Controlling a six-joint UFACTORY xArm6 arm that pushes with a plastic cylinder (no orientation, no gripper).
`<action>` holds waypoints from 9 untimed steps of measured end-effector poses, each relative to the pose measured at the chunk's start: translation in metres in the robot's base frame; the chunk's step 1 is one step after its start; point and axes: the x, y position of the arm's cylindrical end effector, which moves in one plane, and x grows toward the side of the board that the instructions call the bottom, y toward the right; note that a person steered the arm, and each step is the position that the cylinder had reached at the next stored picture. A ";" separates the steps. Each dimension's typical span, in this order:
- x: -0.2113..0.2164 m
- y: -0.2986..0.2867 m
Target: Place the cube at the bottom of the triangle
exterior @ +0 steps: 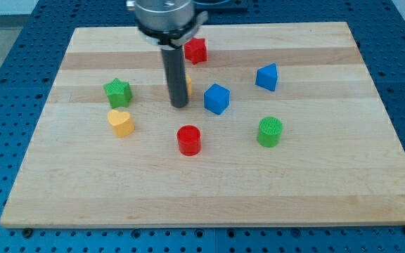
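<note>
A blue cube [216, 98] sits near the board's middle. A blue triangle [266, 76] lies up and to the right of it, apart from it. My tip [179, 105] rests on the board just left of the blue cube, with a small gap between them. The rod hides most of a yellow block [188, 86] behind it; its shape cannot be told.
A red star-like block [196, 50] is near the view's top. A green star [117, 91] and a yellow heart [121, 122] are at the left. A red cylinder [188, 140] and a green cylinder [269, 131] are lower down. The wooden board [329, 190] lies on a blue perforated table.
</note>
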 end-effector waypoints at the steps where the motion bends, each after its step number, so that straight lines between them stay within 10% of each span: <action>1: 0.000 0.017; 9: 0.012 0.054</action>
